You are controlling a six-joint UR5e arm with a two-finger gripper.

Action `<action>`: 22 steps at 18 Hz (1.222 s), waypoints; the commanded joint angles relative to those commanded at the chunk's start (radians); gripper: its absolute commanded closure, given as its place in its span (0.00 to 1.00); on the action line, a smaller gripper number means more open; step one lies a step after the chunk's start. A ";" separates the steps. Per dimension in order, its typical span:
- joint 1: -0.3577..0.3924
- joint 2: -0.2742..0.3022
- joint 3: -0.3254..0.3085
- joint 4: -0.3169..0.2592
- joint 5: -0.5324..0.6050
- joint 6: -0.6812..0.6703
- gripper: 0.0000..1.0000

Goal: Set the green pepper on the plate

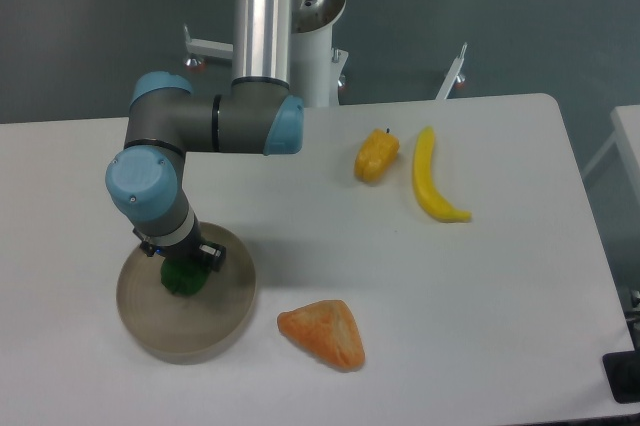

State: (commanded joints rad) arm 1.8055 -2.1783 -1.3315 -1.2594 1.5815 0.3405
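Observation:
The green pepper (182,278) sits near the middle of the round beige plate (215,321), at the table's front left. Directly over it is my gripper (184,264), pointing straight down. The blue-capped wrist covers most of the gripper, so only a dark bit of it shows beside the pepper. The fingers are hidden, and I cannot make out whether they still touch the pepper.
An orange wedge-shaped thing (323,333) lies just right of the plate. Farther back on the right are a small yellow-orange pepper (376,156) and a banana (432,181). The arm's upright column (263,16) rises behind the plate.

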 joint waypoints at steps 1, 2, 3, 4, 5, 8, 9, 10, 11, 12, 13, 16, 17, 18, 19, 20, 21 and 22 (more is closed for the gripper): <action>0.000 0.000 -0.002 0.000 0.002 0.002 0.27; 0.000 0.002 0.000 0.000 0.000 0.002 0.23; 0.000 0.003 0.000 -0.002 0.000 0.002 0.12; 0.000 0.005 0.000 -0.002 0.002 0.002 0.06; 0.000 0.006 0.000 -0.002 0.000 0.002 0.05; 0.000 0.014 0.000 0.003 0.000 0.002 0.00; 0.000 0.020 0.002 0.005 0.000 0.005 0.00; 0.000 0.028 0.002 0.005 0.000 0.006 0.00; 0.002 0.035 0.005 0.005 0.000 0.008 0.00; 0.002 0.043 0.006 0.005 0.000 0.008 0.00; 0.005 0.046 0.011 0.005 0.000 0.009 0.00; 0.015 0.064 0.012 0.005 0.005 0.020 0.00; 0.031 0.074 0.011 0.003 0.020 0.047 0.00; 0.047 0.083 0.011 -0.003 0.037 0.086 0.00; 0.063 0.093 0.009 -0.005 0.057 0.127 0.00; 0.078 0.106 0.003 -0.005 0.070 0.171 0.00; 0.101 0.116 -0.003 -0.005 0.075 0.216 0.00; 0.130 0.121 -0.003 -0.006 0.075 0.256 0.00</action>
State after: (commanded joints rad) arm 1.9356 -2.0571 -1.3346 -1.2655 1.6567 0.5963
